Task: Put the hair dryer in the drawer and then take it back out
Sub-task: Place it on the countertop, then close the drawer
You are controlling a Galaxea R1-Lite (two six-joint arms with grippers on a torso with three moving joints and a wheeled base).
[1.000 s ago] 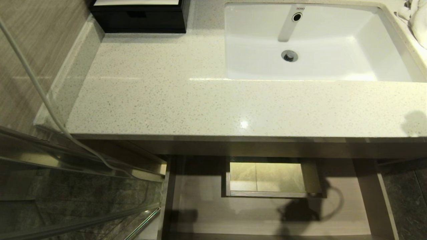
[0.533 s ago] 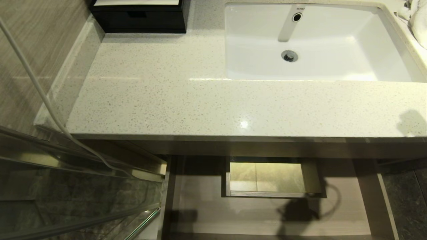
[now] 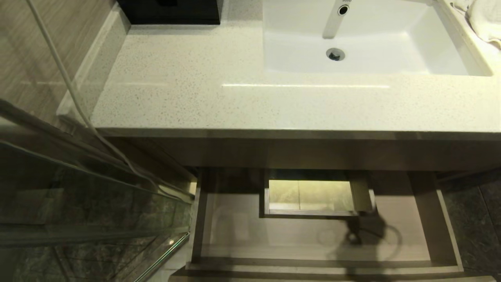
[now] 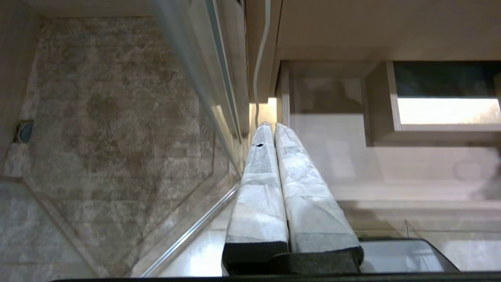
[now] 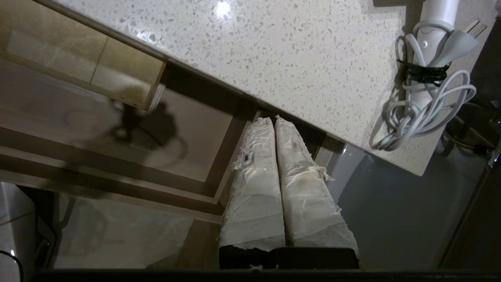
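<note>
View tilted down since a second ago: drawer (image 3: pixel 313 243) open, empty. Hair dryer (image 5: pixel 426 70) on tabletop (image 3: pixel 274 105), far right. Both jaws pressed together, empty. Grasp pending.

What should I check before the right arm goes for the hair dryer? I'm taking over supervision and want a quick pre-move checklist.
1. Drawer pulled open: ok, its floor shows below the countertop in the head view.
2. Drawer floor free for the dryer: ok, only shadows lie on it.
3. Hair dryer located: ok, lying on the countertop near its corner, cord bundled by a black tie; out of the head view.
4. Right claw ready to grasp: not ok, fingers together, holding nothing, off the counter edge.
5. Left claw out of the way: ok, shut, by the drawer's other end.
6. Dryer body orientation: cannot tell, only the handle shows.
</note>
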